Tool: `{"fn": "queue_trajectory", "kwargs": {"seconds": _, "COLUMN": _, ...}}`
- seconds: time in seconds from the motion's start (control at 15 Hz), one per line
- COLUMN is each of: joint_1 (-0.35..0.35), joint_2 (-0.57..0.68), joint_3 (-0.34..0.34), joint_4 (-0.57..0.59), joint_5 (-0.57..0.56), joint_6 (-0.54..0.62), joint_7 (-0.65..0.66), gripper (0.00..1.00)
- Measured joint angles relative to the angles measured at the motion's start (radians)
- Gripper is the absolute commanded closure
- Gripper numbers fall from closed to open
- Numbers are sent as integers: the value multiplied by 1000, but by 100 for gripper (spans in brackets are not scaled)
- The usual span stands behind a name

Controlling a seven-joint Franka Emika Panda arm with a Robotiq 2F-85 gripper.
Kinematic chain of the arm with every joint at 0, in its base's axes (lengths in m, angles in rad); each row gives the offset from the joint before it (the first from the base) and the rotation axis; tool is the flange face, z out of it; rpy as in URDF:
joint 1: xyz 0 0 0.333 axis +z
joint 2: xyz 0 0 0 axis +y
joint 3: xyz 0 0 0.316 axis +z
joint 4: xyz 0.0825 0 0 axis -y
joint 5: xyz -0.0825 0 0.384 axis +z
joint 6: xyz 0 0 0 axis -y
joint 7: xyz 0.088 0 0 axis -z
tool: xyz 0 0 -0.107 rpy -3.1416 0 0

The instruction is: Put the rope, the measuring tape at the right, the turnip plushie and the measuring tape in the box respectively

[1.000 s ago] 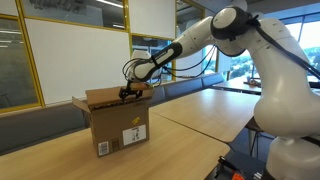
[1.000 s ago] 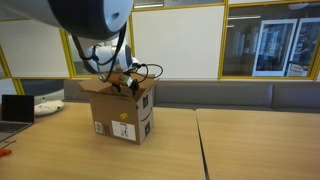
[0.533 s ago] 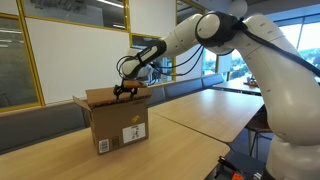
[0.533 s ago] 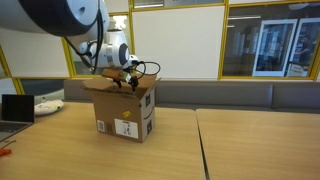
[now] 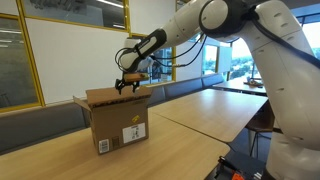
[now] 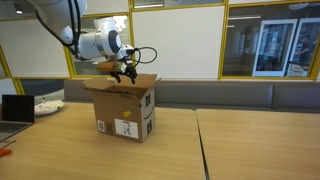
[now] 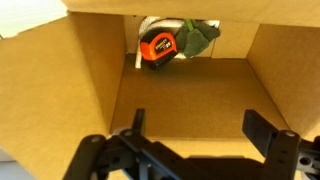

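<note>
Jaws hung spread and empty just above the open box (image 7: 90, 90); inside it, a measuring tape (image 7: 157, 46) and turnip plushie (image 7: 195, 35) lay against its wall, seemingly delivered.

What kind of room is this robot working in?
Likely an office or meeting room: long wooden tables, yellow-framed glass partitions, and an open laptop on one table.
</note>
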Motion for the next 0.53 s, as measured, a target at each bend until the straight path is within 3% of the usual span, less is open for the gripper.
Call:
{"fn": "queue_trajectory", "kwargs": {"seconds": 0.2, "joint_1": 38, "joint_2": -127, "joint_3": -40, "joint_4": -115, "joint_5": -42, "joint_6": -22, "joint_7": 26, "gripper": 0}}
{"fn": "queue_trajectory", "kwargs": {"seconds": 0.53, "joint_1": 50, "joint_2": -377, "joint_3": -45, "joint_4": -351, "joint_5": -116, "joint_6": -90, "joint_7": 66, "gripper": 0}}
